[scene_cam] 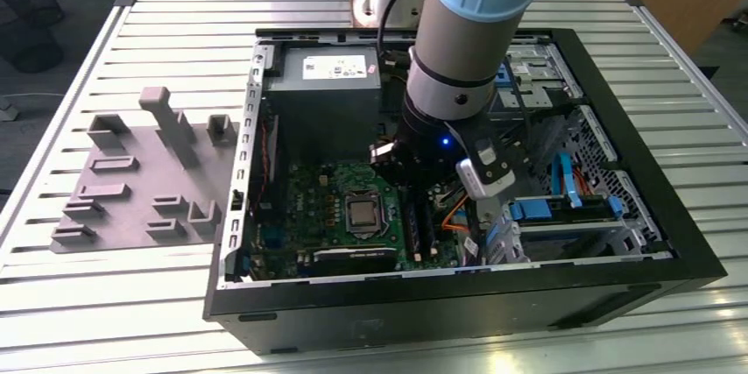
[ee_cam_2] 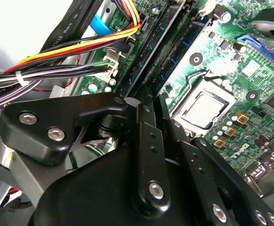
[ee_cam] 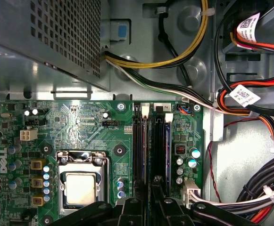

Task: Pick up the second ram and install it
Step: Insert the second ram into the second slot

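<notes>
Gripper (ee_cam: 148,200) is part open at the second ram (ee_cam: 152,150), stick directly ahead of the fingertips, already standing in its motherboard slot, apparently.

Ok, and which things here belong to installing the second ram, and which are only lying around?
Part of the job:
- the second ram
- the gripper, part open at it
- the memory slots beneath
- the motherboard

Only lying about:
- the grey fixture on the table
- the cable bundles
- the processor socket
- the power supply
</notes>
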You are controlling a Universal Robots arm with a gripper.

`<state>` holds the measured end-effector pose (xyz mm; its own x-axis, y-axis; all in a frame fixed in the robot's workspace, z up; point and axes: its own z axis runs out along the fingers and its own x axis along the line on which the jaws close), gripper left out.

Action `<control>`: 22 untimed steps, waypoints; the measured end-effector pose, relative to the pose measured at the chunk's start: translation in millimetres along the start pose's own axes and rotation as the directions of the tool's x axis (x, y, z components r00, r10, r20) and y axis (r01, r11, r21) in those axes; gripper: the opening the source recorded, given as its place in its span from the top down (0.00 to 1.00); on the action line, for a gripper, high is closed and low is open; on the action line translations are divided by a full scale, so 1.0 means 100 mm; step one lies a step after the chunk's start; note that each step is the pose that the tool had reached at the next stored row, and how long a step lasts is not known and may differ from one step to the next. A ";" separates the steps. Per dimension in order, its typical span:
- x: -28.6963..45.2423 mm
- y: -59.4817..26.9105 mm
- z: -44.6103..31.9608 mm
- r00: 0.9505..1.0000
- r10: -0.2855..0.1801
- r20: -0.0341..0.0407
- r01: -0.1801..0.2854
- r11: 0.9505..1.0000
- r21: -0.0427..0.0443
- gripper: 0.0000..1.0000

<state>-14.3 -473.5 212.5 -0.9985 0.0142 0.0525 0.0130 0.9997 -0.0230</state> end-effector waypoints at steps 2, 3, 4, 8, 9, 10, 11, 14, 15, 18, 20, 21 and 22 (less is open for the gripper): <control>0.000 0.000 -0.003 1.000 0.000 0.000 0.000 1.000 0.000 0.79; 0.000 0.000 -0.008 1.000 0.000 0.000 0.000 1.000 0.000 0.79; -0.001 0.000 -0.010 1.000 0.000 0.000 0.000 1.000 0.000 0.79; -0.009 0.000 -0.015 1.000 0.000 -0.001 0.000 1.000 0.000 0.87; -0.012 0.000 -0.015 1.000 0.000 -0.002 0.000 1.000 0.000 0.88; -0.015 0.000 -0.016 1.000 0.000 -0.002 0.000 1.000 0.000 0.88; -0.015 0.000 -0.019 1.000 0.000 -0.002 0.000 1.000 0.000 0.88; -0.013 -0.002 -0.081 1.000 0.000 -0.003 0.000 1.000 0.001 0.88; -0.012 -0.003 -0.104 1.000 0.000 -0.003 0.000 1.000 0.000 0.88; -0.011 -0.002 -0.130 1.000 0.000 -0.004 0.000 1.000 0.000 0.88; -0.011 -0.002 -0.130 1.000 0.000 -0.004 0.000 1.000 0.000 0.88; -0.011 -0.003 -0.131 1.000 0.000 -0.004 0.000 1.000 0.000 0.88; -0.011 -0.003 -0.135 1.000 0.000 -0.004 0.000 1.000 0.000 0.88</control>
<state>-12.5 -473.5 225.9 -0.9983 0.0142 0.0563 0.0129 0.9996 -0.0233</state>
